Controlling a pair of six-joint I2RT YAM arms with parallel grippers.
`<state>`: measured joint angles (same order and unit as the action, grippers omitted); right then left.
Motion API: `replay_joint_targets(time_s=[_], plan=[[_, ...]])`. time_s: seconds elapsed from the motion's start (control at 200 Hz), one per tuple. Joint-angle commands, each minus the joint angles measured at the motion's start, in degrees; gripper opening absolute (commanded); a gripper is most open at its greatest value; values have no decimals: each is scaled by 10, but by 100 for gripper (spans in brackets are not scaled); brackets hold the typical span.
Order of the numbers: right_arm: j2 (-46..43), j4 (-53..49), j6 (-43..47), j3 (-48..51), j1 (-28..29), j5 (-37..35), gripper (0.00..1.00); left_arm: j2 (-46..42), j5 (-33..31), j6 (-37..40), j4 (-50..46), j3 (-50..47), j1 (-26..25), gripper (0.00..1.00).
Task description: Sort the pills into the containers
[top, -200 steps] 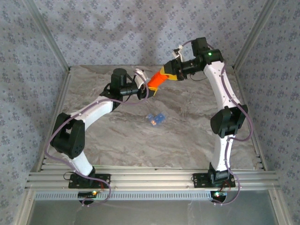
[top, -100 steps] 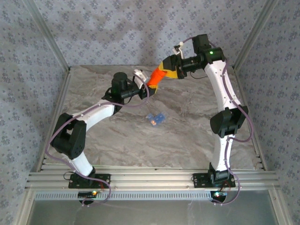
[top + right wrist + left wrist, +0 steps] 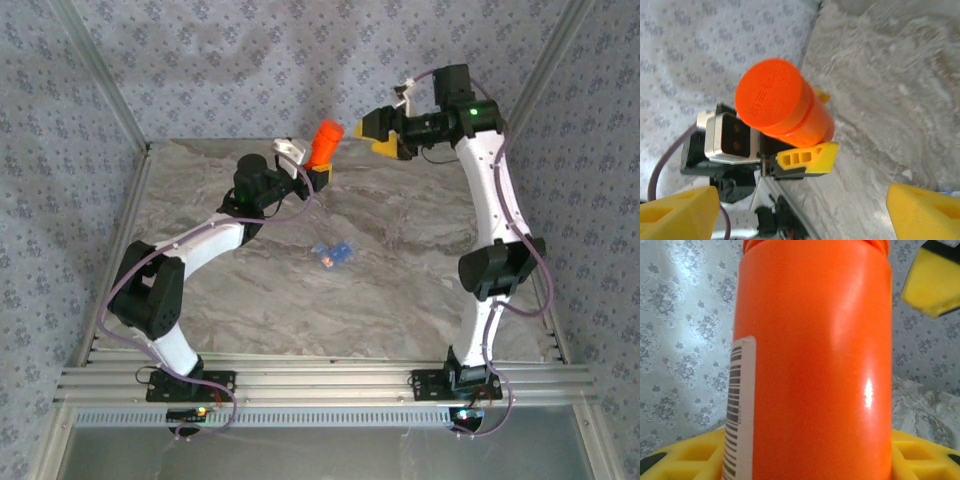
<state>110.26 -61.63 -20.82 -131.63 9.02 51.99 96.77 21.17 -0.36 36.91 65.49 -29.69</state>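
Observation:
My left gripper (image 3: pixel 317 166) is shut on the lower body of the orange bottle (image 3: pixel 324 141) and holds it up over the back of the table, cap end tilted up and right. In the left wrist view the bottle (image 3: pixel 810 360) stands between my yellow fingers (image 3: pixel 687 455). My right gripper (image 3: pixel 384 135) hangs open a short way right of the bottle, touching nothing. In the right wrist view the capped bottle (image 3: pixel 780 105) shows end-on, with the right gripper (image 3: pixel 800 212) wide open in front of it. The blue containers (image 3: pixel 333 251) lie mid-table with a small orange bit (image 3: pixel 325 262) beside them.
The marble tabletop (image 3: pixel 400 290) has patterned walls behind and at both sides, with metal frame posts at the corners. An aluminium rail (image 3: pixel 320 385) runs along the near edge by the arm bases. The right gripper's yellow finger (image 3: pixel 935 280) shows at the left wrist view's upper right.
My right gripper has let go of the bottle's cap end, opened and drawn back up and to the right. My left gripper has tipped the bottle more upright.

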Motion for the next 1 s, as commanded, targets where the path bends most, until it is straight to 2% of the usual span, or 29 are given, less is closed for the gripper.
replay_joint_targets(time_s=[0.0, 0.14, 0.21, 0.38, 0.745, 0.995], plan=[[-52, 103, -87, 23, -9, -99, 87, -34, -35, -19, 38, 2, -13, 0], [-86, 182, -102, 60, 8, -194, 87, -37, -65, -20, 37, 4, -33, 0], [-97, 213, -103, 79, 24, -214, 87, -45, -80, -22, 25, 6, -40, 0], [-106, 217, -74, 81, 68, -253, 89, -63, -82, -29, 9, 8, -47, 0], [-96, 245, -46, 83, 122, -224, 91, -86, -75, -29, -5, 1, -49, 0], [-79, 237, -47, 77, 133, -211, 89, -90, -76, -29, -4, -5, -49, 0]])
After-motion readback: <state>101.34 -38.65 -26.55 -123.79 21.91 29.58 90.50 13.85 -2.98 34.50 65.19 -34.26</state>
